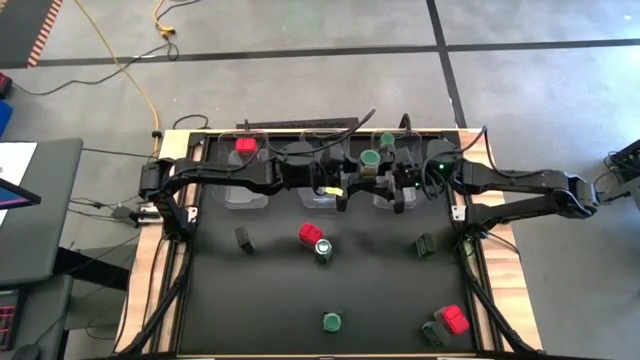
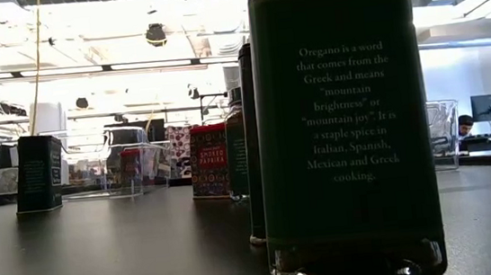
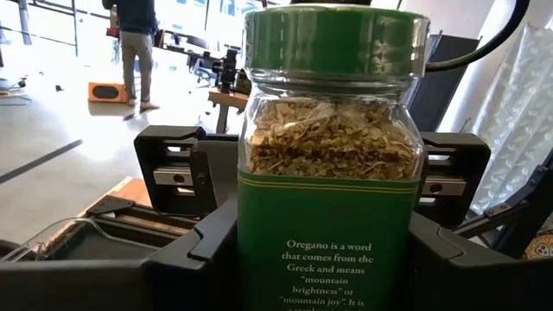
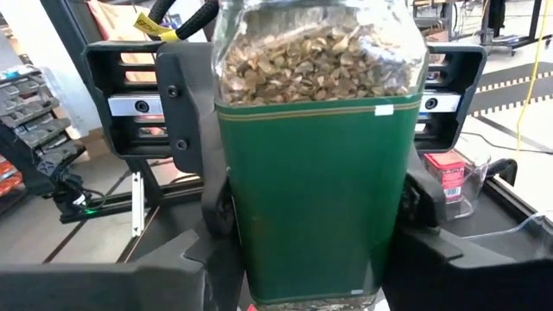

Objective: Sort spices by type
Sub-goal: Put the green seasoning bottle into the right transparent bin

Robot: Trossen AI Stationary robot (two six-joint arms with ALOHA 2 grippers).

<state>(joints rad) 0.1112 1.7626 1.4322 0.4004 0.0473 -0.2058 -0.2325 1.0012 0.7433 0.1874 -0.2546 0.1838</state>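
A square green-lidded oregano jar stands upright in the air over the clear bins at the table's far side. My left gripper reaches it from the left and my right gripper from the right; the left is shut on it, the right is opening. Other spices stand on the black table on their bases: a red block, a green-lidded jar, dark tins, and near the front a green-lidded jar, a red block and a dark tin. My left gripper pinches the jar's green-labelled body between its two fingers, below the lid. The fingers lie level and come from the table's left. The jar is upright and lifted clear. My right gripper is opening its two fingers around the same jar's lower body. The fingers lie level and come from the table's right, opposite the left gripper. The jar stays upright between the two.
Three clear bins line the far edge: the left one holds a red block, the right one a green-lidded jar. In the low view the front jar fills the foreground, with a red paprika block and a dark tin behind.
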